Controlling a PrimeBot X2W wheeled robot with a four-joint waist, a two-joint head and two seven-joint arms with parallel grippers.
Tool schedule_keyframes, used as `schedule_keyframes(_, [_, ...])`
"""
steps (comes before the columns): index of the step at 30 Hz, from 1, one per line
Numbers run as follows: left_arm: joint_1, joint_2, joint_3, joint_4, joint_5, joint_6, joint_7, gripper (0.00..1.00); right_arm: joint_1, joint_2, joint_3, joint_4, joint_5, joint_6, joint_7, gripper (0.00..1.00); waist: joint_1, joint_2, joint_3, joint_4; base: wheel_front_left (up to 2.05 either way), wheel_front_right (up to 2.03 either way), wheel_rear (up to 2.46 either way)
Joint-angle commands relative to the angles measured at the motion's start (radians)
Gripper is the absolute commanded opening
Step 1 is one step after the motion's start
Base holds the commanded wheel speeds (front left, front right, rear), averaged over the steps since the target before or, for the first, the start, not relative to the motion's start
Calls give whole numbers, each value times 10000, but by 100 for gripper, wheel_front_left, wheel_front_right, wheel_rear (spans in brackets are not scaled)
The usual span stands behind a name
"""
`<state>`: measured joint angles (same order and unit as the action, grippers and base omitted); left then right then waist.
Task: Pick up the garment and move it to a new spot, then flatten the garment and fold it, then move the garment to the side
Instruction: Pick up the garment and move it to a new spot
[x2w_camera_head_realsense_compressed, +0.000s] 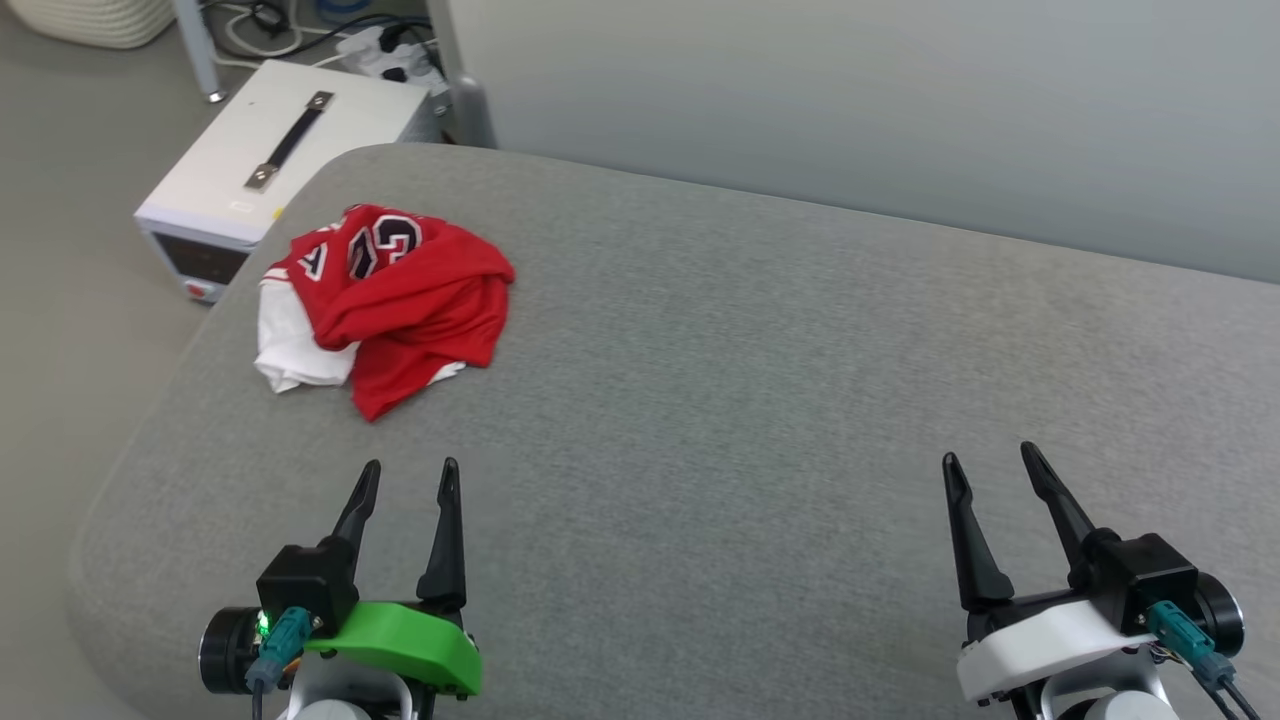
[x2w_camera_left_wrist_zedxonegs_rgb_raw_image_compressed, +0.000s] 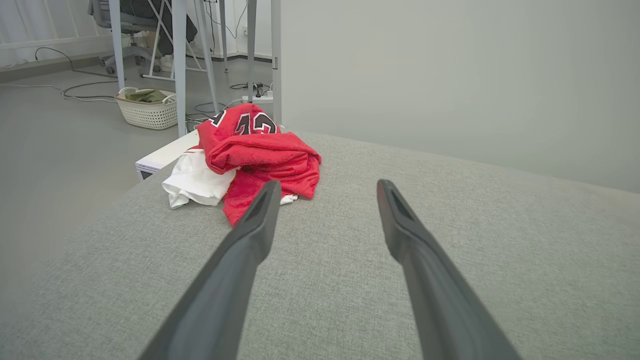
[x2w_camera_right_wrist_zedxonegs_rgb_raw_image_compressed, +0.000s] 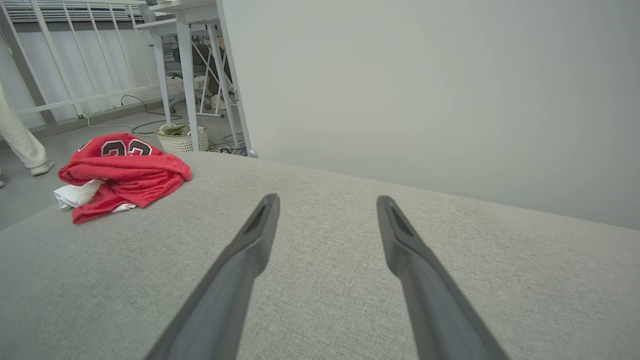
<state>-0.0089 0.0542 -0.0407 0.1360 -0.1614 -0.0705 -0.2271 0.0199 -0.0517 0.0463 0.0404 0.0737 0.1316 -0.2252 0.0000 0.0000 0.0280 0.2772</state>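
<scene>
The garment (x2w_camera_head_realsense_compressed: 400, 290) lies crumpled in a heap near the far left corner of the grey padded table (x2w_camera_head_realsense_compressed: 750, 400): red cloth with a white sleeve at its left and black white-outlined digits on top. It also shows as a red heap (x2w_camera_left_wrist_zedxonegs_rgb_raw_image_compressed: 260, 155) ahead of my left fingers and far to the left (x2w_camera_right_wrist_zedxonegs_rgb_raw_image_compressed: 125, 172) in the right wrist view. My left gripper (x2w_camera_head_realsense_compressed: 410, 472) hovers open at the near left, a short way in front of the heap, holding nothing. At the near right my right gripper (x2w_camera_head_realsense_compressed: 988, 455) is open and holds nothing as well.
A white box-shaped device (x2w_camera_head_realsense_compressed: 270, 150) with a black handle stands on the floor past the table's left corner. A woven basket (x2w_camera_left_wrist_zedxonegs_rgb_raw_image_compressed: 147, 107), cables and table legs (x2w_camera_left_wrist_zedxonegs_rgb_raw_image_compressed: 179, 65) lie beyond. A person's leg and shoe (x2w_camera_right_wrist_zedxonegs_rgb_raw_image_compressed: 22, 145) show at the far left. A pale wall (x2w_camera_head_realsense_compressed: 900, 100) rises behind the table.
</scene>
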Motion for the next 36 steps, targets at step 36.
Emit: schedule_keyframes(36, [-1720, 545, -172, 1750, -683, -500, -118, 100, -579, -221, 362, -144, -405, -9, -366, 100, 0, 0, 1965, 811, 0, 0, 0])
